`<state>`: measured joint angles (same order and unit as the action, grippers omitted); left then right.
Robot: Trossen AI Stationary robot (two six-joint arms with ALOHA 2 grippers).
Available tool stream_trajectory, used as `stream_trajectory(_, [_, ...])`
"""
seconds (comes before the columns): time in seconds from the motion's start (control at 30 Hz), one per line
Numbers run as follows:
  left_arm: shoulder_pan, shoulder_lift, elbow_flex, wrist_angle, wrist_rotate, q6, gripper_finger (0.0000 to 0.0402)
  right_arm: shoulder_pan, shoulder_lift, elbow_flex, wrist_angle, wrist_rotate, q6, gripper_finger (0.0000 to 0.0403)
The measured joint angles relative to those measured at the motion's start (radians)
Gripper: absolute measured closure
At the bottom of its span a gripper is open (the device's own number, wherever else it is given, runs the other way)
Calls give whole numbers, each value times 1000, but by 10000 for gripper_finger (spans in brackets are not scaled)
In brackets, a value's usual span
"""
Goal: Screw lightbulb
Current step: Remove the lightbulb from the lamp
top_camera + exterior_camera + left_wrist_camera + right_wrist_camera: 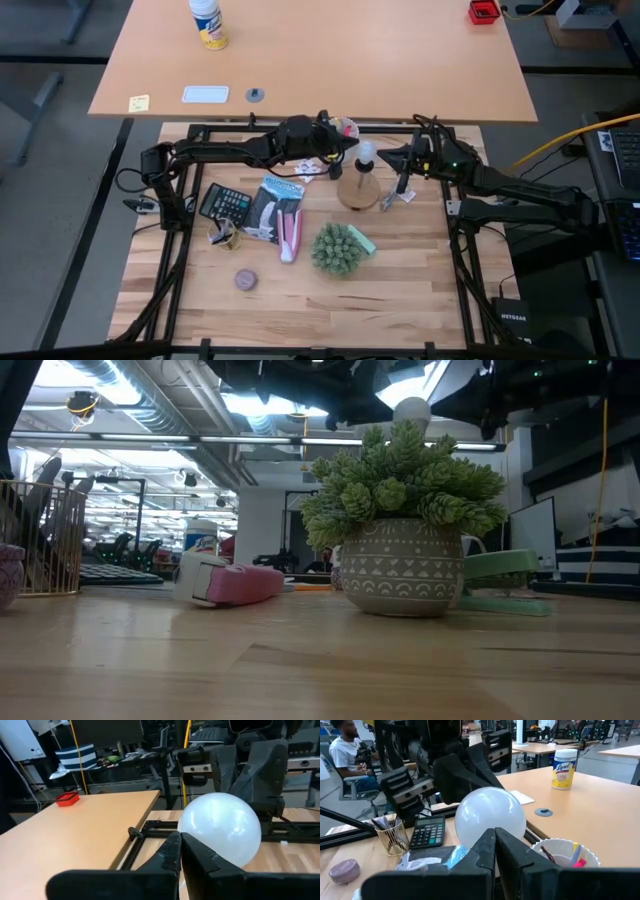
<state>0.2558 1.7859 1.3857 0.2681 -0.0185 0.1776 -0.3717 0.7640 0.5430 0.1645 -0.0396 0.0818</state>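
Now we have both our grippers up by the bulb [366,152], which sits white end up on the round wooden base [357,190] near the back middle of the table [400,300]. Our left gripper [347,147] is just beside the bulb on one side, and our right gripper [390,157] is just beside it on the other. Both have their fingers squeezed tight together with nothing between them, so neither one holds the bulb. In each wrist view the bulb [220,830] shows right past the closed finger tips. We think things could go wrong from here. A closed gripper could bump the bulb and tip it or the base over. The two grippers are close, so they could knock each other. If the bulb goes in crooked, the threads may jam. We cannot tell if the bulb is screwed in at all. Let us count: one bulb, one base, two grippers, one plant [336,249], one calculator [225,203], one pen cup [222,235], one small round puck [245,279], and one pink and white thing [290,237].
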Motion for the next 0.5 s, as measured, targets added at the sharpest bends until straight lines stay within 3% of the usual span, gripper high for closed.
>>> stream_trajectory(0.5, [-44, 1, 0, -7, 39, 10, 396, -2, 7, -1, 24, 127, -9, 386])
